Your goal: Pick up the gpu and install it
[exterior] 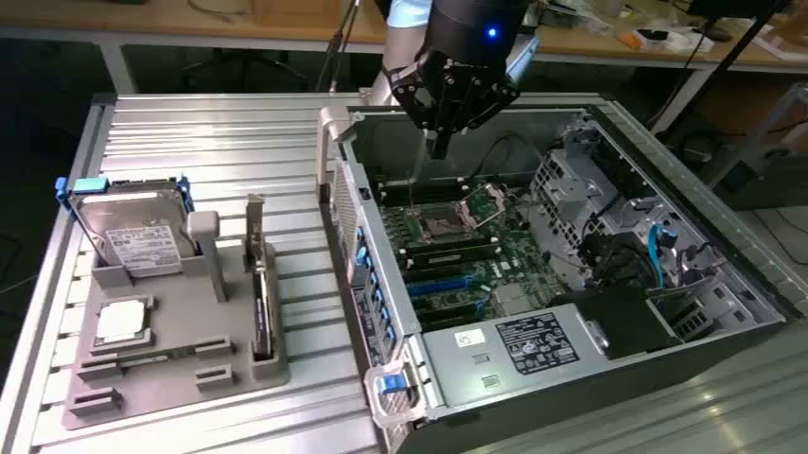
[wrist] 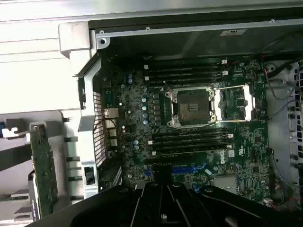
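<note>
The task had barely begun. The long, flat, dark gpu card with a silver end bracket (exterior: 261, 298) stood on edge in the grey plastic holder tray (exterior: 165, 369) at the exterior view's lower left, untouched and well apart from the arm. The black gripper (exterior: 438, 142) hung over the open black computer case (exterior: 707, 236) at upper centre, its fingers pinched together on nothing, above the green motherboard (exterior: 455, 246). Picking up and installing both remained. Everything rested on a ribbed aluminium table (exterior: 215, 142), and a cluttered wooden workbench (exterior: 606, 43) ran along the top edge.
</note>
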`<state>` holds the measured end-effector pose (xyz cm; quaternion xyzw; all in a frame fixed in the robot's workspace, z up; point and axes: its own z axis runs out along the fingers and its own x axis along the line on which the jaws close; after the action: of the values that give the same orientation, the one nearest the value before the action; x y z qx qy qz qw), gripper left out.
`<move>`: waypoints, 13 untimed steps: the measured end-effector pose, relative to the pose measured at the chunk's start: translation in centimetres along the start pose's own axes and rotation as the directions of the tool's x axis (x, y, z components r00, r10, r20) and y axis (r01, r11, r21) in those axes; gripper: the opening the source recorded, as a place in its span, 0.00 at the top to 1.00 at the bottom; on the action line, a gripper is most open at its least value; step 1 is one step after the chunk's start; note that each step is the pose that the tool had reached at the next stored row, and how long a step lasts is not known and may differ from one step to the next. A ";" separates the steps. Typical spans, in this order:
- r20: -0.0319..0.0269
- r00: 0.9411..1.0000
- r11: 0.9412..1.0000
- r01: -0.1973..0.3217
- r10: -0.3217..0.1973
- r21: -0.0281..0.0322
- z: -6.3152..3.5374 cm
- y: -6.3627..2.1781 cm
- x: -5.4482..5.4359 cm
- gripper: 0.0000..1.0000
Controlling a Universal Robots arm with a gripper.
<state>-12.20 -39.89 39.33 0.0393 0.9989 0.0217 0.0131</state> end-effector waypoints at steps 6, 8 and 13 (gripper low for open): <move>0.000 1.000 1.000 -0.001 0.001 0.000 0.00 0.00 0.1 0.89; 0.000 1.000 1.000 -0.001 0.001 0.000 0.01 -0.01 0.2 0.89; 0.000 1.000 1.000 -0.001 0.001 0.000 0.02 -0.03 0.3 0.89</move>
<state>-12.51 -39.89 39.30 0.0399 0.9989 0.0217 0.0131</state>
